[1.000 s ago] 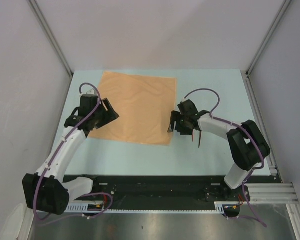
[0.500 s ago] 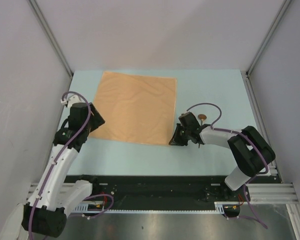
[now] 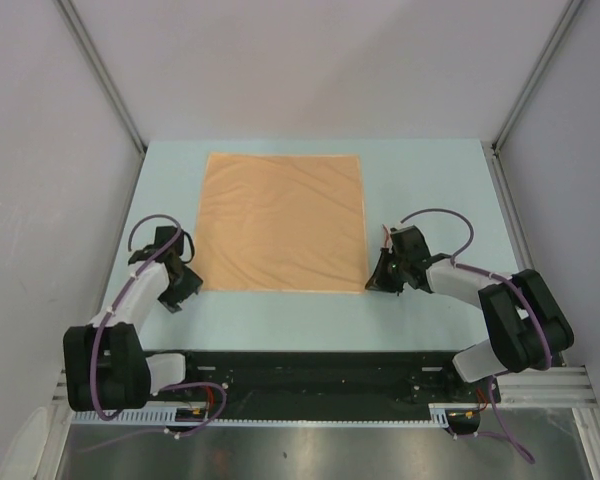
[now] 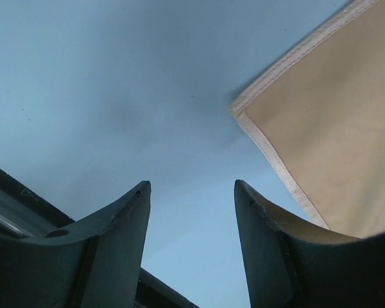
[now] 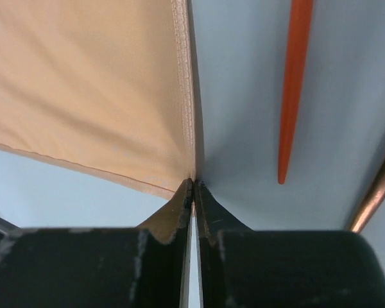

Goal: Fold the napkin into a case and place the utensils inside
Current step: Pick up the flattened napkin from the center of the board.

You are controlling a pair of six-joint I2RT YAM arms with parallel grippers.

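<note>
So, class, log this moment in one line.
peach-orange square cloth napkin: flat | left gripper: open, beside corner | right gripper: shut on corner

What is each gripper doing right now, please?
Left gripper: jaws open, empty, beside a corner of the peach-orange square cloth napkin.
Right gripper: jaws shut on that napkin's near right corner.

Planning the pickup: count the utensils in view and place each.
2. An orange-red stick lies beside the napkin's hemmed edge; a brown piece pokes in at the right wrist view's right border, mostly cut off.
</note>
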